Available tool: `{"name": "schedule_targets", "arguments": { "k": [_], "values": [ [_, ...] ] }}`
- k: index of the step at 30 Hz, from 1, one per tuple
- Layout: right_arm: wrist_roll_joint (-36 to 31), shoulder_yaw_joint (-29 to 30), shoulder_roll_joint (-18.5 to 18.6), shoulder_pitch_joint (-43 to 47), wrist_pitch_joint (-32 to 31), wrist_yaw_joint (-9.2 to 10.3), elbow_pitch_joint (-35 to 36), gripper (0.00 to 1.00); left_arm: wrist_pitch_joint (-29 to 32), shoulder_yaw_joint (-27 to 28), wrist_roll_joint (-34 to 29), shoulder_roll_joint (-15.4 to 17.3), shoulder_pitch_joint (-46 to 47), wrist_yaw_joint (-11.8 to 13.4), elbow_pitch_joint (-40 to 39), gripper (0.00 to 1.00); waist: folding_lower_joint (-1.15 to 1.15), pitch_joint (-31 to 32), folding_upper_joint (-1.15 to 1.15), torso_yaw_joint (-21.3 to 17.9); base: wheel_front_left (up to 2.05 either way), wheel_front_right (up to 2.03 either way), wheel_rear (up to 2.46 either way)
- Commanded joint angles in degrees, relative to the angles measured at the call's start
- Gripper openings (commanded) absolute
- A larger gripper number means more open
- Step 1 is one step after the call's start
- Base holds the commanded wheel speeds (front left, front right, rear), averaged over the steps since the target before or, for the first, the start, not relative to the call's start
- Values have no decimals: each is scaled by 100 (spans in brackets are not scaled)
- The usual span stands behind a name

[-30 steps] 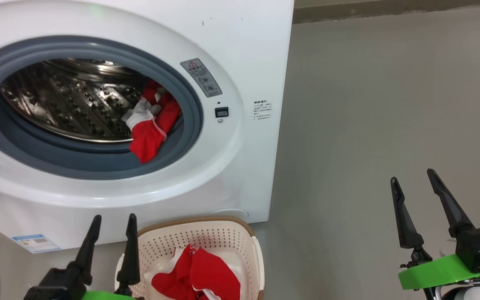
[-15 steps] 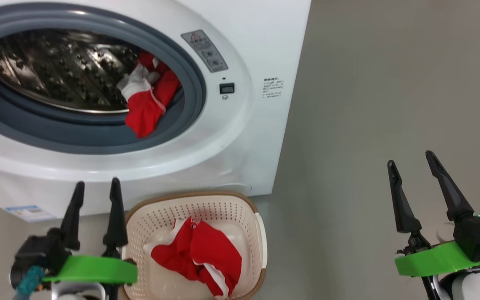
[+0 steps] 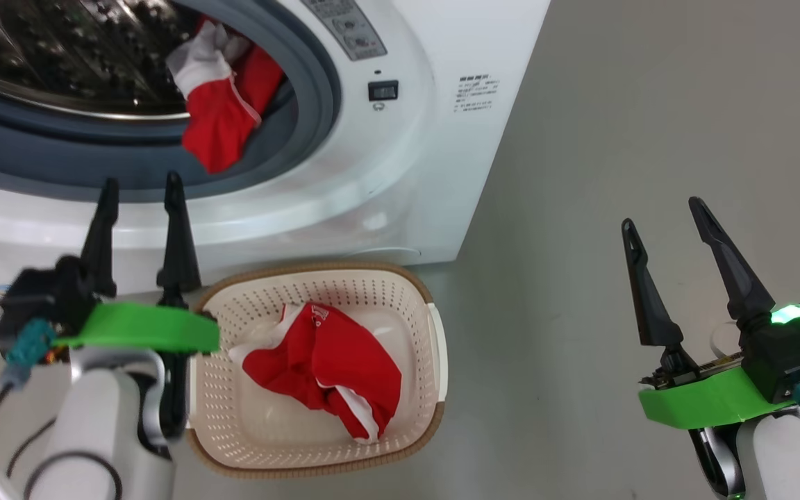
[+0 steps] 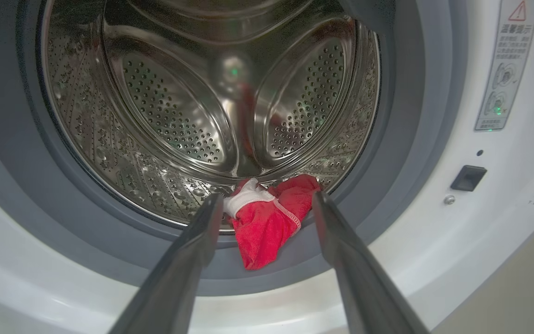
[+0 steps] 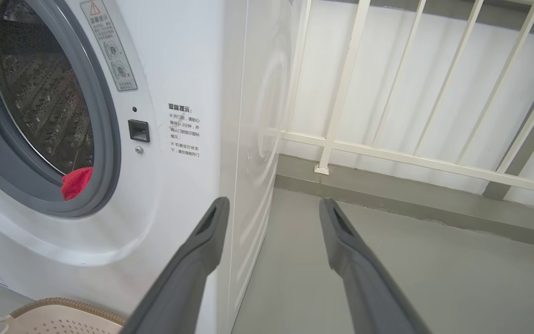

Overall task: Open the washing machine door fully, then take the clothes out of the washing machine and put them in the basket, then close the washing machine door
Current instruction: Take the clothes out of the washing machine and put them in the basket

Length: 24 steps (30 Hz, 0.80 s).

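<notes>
- The left tool (image 3: 141,179) hangs released and empty in front of the washing machine (image 3: 428,139), aimed at its opening. The right tool (image 3: 661,212) is likewise spread and empty, well off that machine's right side.
- One red garment (image 4: 267,227) lies at the washing machine's mouth, drooping from the drum (image 4: 169,106) over the grey rubber ring (image 3: 94,170). A second garment (image 3: 330,361) lies in the basket (image 3: 344,269), just in front of the washing machine's base.
- A pinch on the hanging flap alone (thin, loose cloth) could slip, dropping the piece onto the floor (image 3: 580,208) before the washing machine.
- Closing too deep could nip the rubber ring along with the cloth and tug it.
- A low approach could knock the fingers against the washing machine's white front.
- The left forearm (image 3: 94,417), close beside the basket, might nudge it away from the washing machine, so a later drop misses.
</notes>
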<state>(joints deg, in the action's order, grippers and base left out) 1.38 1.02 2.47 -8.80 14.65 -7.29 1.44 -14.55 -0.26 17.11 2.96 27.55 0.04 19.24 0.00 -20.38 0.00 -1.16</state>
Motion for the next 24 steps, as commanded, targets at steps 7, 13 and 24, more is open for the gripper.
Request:
{"name": "schedule_targets", "arguments": {
  "k": [7, 13, 24],
  "values": [
    [303, -228, 41, -221, 35, -20, 263, 100, 209, 147, 122, 222, 1190, -61, 588, 100, 0, -539, 0, -127, 0, 0, 0],
    [361, -367, 41, -434, 35, -20, 301, 100, 518, 238, 409, 357, 1973, -278, 1196, 100, 0, -834, 0, -246, 0, 0, 0],
    [362, -446, 41, -645, 35, -20, 236, 100, 1317, 253, 734, 660, 3266, -478, 2563, 100, 0, -1202, 0, -444, 0, 0, 0]
  ]
}}
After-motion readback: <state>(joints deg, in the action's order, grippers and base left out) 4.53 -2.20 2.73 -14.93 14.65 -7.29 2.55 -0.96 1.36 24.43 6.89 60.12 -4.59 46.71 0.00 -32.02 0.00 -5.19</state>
